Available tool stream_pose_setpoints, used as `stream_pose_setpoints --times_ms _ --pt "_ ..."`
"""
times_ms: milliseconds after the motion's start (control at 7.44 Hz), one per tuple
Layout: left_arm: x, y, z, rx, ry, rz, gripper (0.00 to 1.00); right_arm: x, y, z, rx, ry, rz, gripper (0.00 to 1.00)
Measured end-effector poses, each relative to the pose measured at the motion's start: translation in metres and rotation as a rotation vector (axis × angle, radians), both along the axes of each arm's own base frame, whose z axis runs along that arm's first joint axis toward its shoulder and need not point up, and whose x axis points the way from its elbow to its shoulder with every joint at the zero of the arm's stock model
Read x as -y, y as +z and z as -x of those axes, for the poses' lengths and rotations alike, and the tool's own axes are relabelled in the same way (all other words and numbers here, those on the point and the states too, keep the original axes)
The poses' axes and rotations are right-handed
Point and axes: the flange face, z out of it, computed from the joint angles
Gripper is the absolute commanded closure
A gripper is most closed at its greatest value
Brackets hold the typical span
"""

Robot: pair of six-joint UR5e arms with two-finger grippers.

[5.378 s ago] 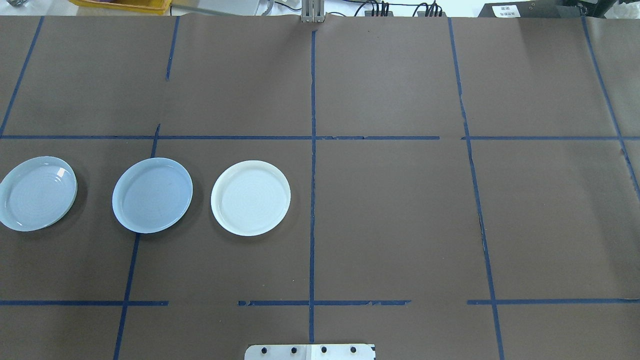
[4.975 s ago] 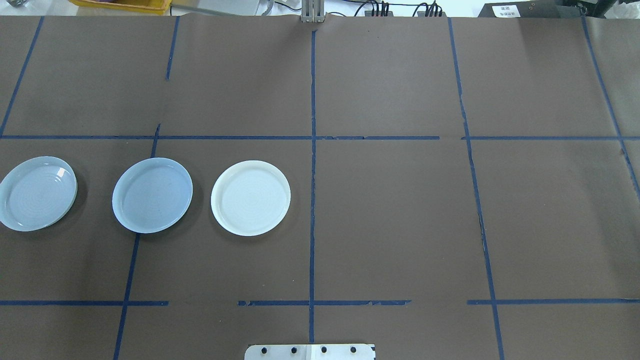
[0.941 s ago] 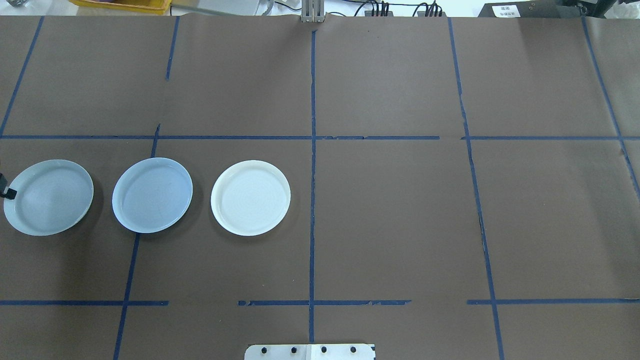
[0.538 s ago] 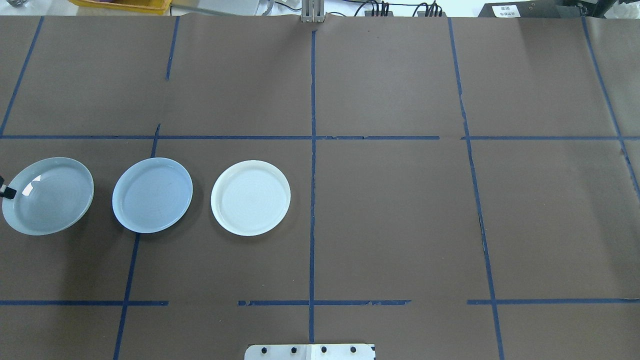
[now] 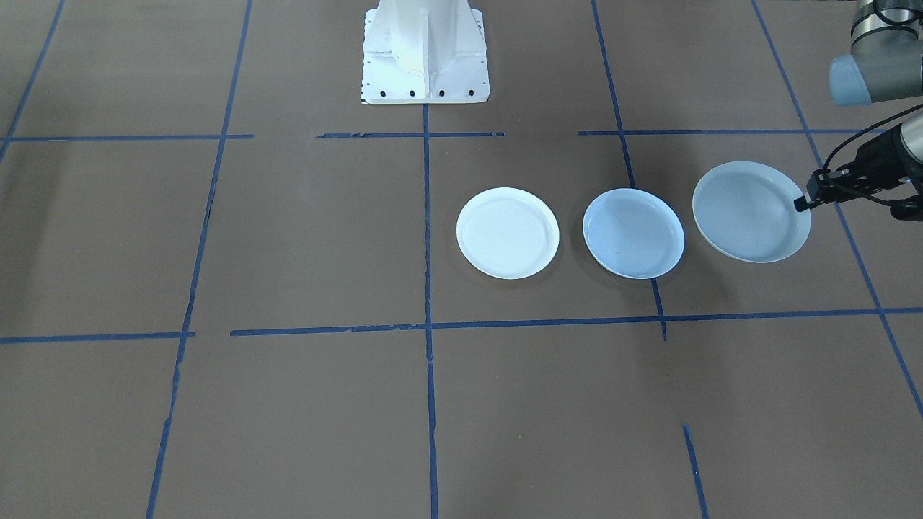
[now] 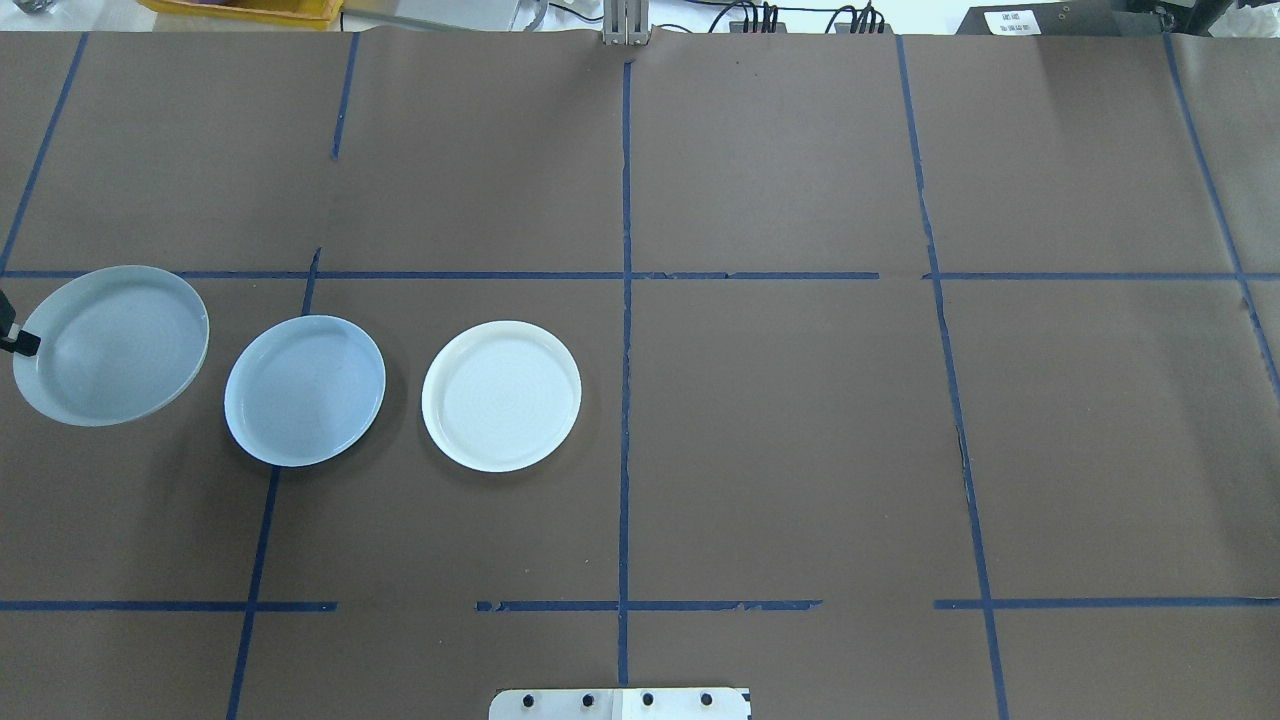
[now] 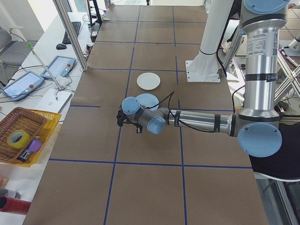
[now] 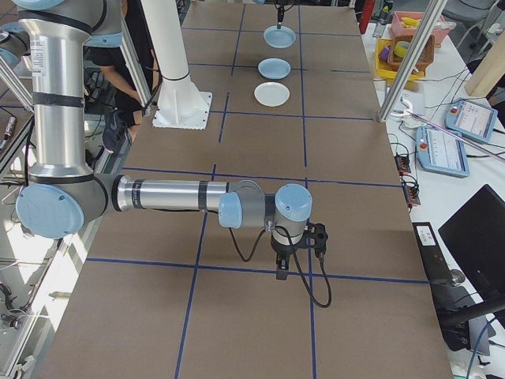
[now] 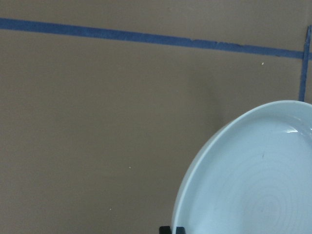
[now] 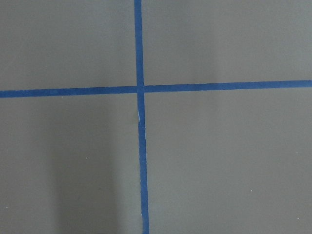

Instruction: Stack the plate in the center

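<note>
L gripper point(image 5: 802, 204) fingers pinched shut on the outer rim of the ringed plate point(image 6: 112, 345), at left edge of the overhead frame, plate lifted off the counter point(image 6: 800, 420). Plain blue-grey plate point(image 6: 304, 390) lies flat just right of it, white plate point(image 6: 501, 395) beyond. R gripper point(image 8: 282, 272) low in right side view, can't tell if open

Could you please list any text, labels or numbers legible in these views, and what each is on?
White label on the black box beyond the table's far edge: printed lines, too small to read.
Left arm upper link: small printing, too blurred to read.
Plates, table: no text.
</note>
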Motion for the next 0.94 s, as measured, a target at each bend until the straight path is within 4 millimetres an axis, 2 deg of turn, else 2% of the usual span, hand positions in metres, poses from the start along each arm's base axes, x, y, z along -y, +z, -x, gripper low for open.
stream_pose_setpoints --times_ms 269,538,672,941 --pt "0.001 -0.027 -0.053 0.002 -0.013 0.044 1.00 0.000 0.000 0.000 0.000 0.000 0.000 0.00" --pt "-0.010 -0.045 -0.103 -0.032 -0.005 0.085 1.00 0.000 0.000 0.000 0.000 0.000 0.000 0.00" --pt "-0.013 -0.053 -0.122 -0.046 0.002 0.103 1.00 0.000 0.000 0.000 0.000 0.000 0.000 0.00" --pt "-0.015 -0.061 -0.147 -0.055 0.018 0.120 1.00 0.000 0.000 0.000 0.000 0.000 0.000 0.00"
